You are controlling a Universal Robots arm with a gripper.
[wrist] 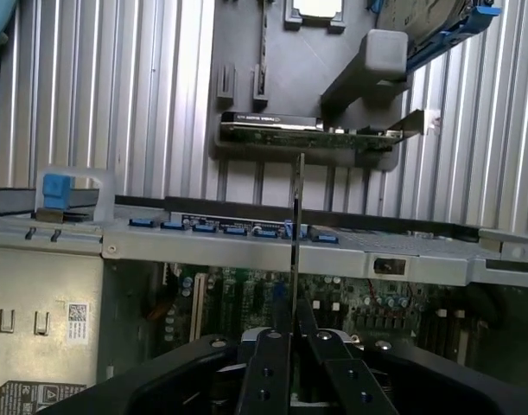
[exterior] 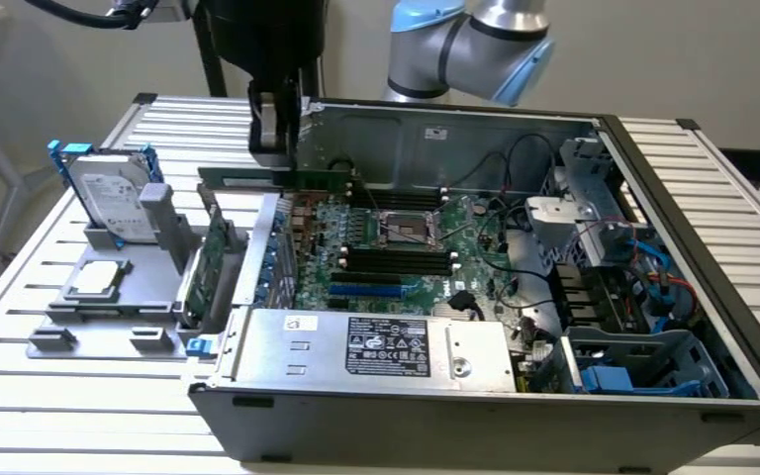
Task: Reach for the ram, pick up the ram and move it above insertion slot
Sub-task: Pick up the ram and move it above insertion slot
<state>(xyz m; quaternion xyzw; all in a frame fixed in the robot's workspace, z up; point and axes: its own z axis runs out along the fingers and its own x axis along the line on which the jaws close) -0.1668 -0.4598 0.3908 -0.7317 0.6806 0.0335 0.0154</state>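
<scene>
Ram (exterior: 278, 177): green stick clamped edge-on between gripper (wrist: 295, 339) fingers, held level over open computer case (exterior: 697, 297) near its rear wall; best kept parallel to motherboard (exterior: 407, 252) slots.

Ribbed bare-metal table (exterior: 697, 198), matt grey metal case (exterior: 486, 421), glossy black plastic tool (wrist: 294, 350)

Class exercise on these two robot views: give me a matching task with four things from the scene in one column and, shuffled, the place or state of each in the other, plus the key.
1. ram
2. hard drive
3. expansion card
4. power supply

A. upright in the blue-edged holder
B. held in the gripper
C. inside the case, front
D. upright in the grey stand beside the case

Pairs: 1-B, 2-A, 3-D, 4-C
</scene>
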